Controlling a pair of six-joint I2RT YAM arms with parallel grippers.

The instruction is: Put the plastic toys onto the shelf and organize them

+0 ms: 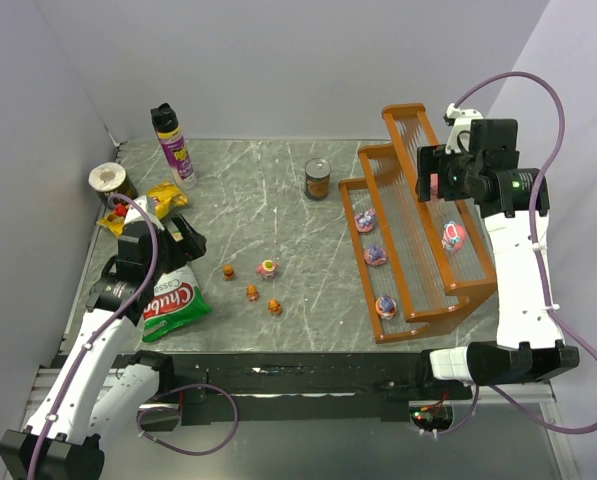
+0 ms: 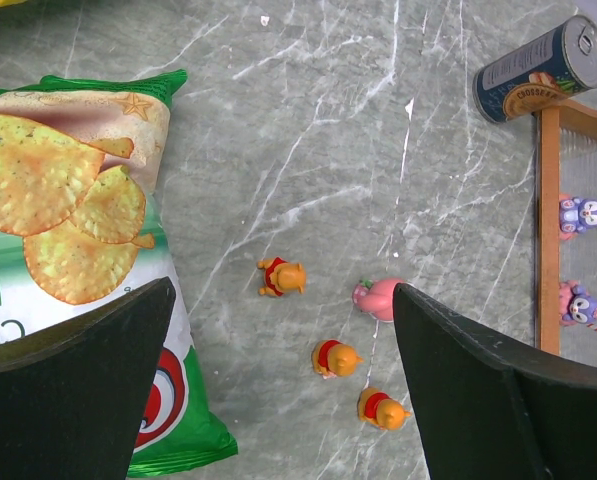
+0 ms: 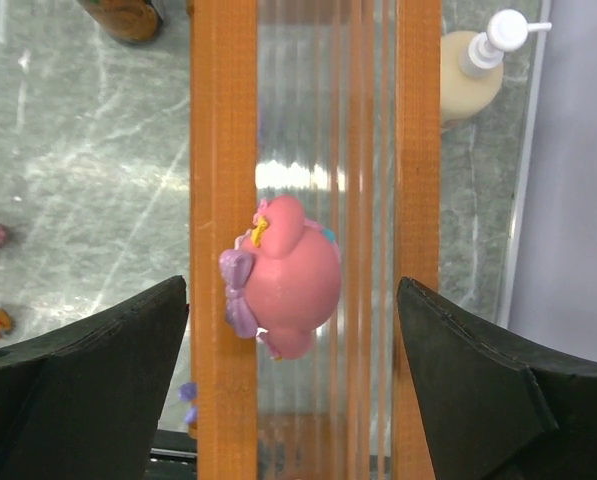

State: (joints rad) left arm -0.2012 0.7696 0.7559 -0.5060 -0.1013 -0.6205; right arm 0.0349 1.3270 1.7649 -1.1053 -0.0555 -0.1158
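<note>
plastic toys [image 1: 267,267] 9 | shelf [image 1: 403,107] 1 | can [image 1: 318,180] 1 | snack bags [image 1: 173,305] 2 | spray bottle [image 1: 175,148] 1

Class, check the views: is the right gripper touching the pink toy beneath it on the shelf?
Apart. The right wrist view shows the right gripper open, both fingers standing well clear of the pink toy, with bare shelf between.
</note>
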